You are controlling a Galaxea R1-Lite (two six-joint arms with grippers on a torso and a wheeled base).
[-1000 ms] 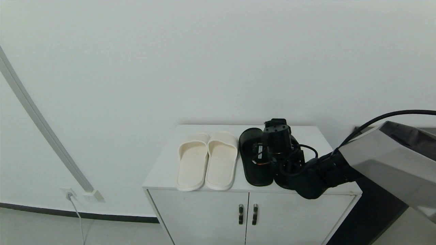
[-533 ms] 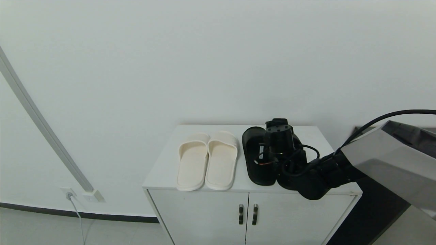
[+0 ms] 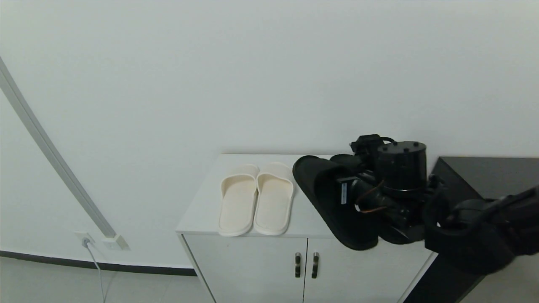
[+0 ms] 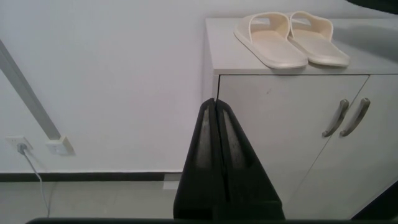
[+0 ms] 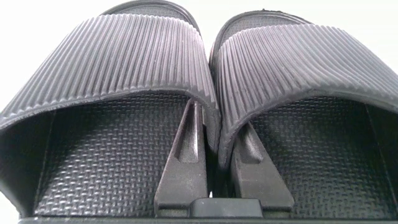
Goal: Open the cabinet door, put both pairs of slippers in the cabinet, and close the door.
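My right gripper (image 5: 214,146) pinches both black slippers (image 3: 337,206) together by their inner edges, right of centre in the head frame, lifted off the cabinet (image 3: 198,214); they look light, bendy and grippy, so I expect sag; my left gripper (image 4: 216,130) is closed, empty.

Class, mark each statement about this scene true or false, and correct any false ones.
1. Both cabinet doors are shut. True.
2. The white slippers are inside the cabinet. False: they lie side by side on the cabinet top.
3. The right gripper holds the black slippers as a pair. True.
4. The left gripper has its fingers spread wide. False: they are shut together.
5. The black slippers lie flat on the cabinet top. False: they are held tilted, reaching past its front edge.
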